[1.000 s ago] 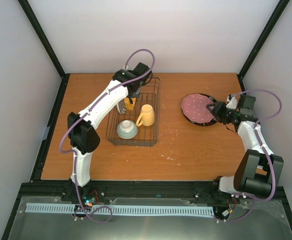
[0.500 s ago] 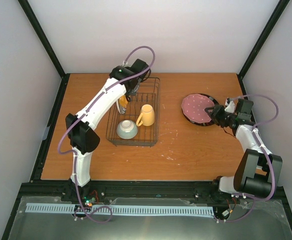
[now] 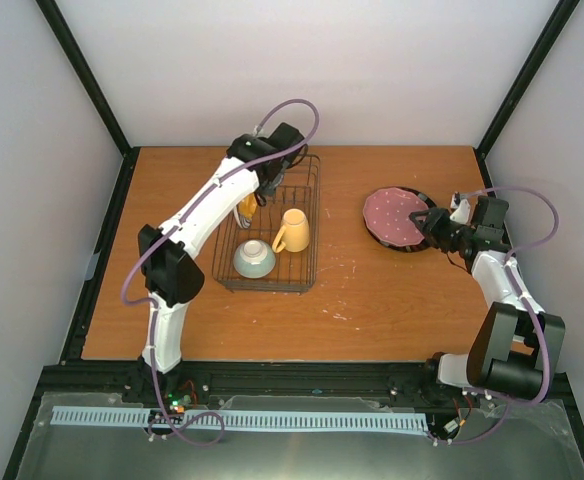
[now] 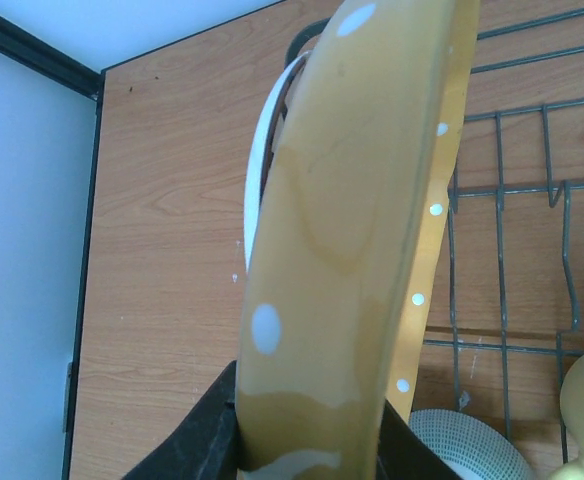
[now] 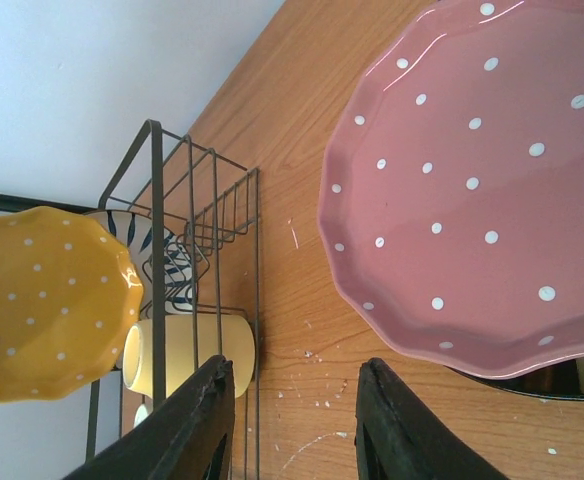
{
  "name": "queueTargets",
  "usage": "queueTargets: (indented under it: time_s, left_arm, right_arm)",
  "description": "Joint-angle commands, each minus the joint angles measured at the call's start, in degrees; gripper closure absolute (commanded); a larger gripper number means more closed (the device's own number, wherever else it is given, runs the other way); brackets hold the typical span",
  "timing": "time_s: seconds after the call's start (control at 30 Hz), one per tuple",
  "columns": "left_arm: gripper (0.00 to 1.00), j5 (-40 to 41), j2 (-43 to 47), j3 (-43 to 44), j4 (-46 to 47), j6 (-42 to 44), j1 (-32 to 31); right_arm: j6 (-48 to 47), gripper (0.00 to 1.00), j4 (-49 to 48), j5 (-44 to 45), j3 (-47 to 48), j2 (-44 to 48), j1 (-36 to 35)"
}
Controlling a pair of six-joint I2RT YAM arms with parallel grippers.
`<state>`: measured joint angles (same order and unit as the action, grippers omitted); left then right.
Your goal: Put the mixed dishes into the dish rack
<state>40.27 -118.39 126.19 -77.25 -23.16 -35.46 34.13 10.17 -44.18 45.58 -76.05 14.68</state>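
On the worktop [image 3: 372, 300] the dish rack [image 3: 272, 288] sits left of centre, and its upright wires are why plates go in on edge. The left gripper [image 4: 307, 455] is clamped on the orange-yellow plate [image 4: 352, 250], holding it vertical over the rack's far end beside the striped plate [image 4: 260, 160] standing there. I'd guess it's lining up the next slot. The pink plate [image 5: 472, 190] lies flat on the dark-rimmed plate [image 5: 537, 378], well right of the rack. The right gripper [image 5: 292, 420] is at its rim, fingers apart, holding nothing. The yellow mug [image 3: 293, 230] and small bowl [image 3: 254, 259] sit in the rack's nearer part.
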Motion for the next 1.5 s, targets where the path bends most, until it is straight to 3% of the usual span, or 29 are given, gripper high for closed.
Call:
queueTargets:
  time_s: [0.0,0.2,1.17,1.47]
  left_arm:
    - [0.99,4.13,0.88,4.89,1.67,0.95,-0.94]
    - [0.99,5.49,0.79,8.22,1.75,2.61,-1.45]
    - [0.99,0.86,-2.18,-0.59,1.65,-3.52,-2.77]
    - [0.99,1.61,0.37,-1.19,1.64,-6.61,-2.13]
  right_arm:
    - [-0.07,0.66,-0.77,-0.55,-0.24,1.17,-0.34]
    - [0.08,0.66,-0.94,-0.67,-0.28,1.39,-0.35]
    - [-1.09,0.66,0.33,-0.86,-0.93,1.85,-0.44]
    - [0.74,0.67,-4.32,-2.38,-1.56,-0.46,-1.36]
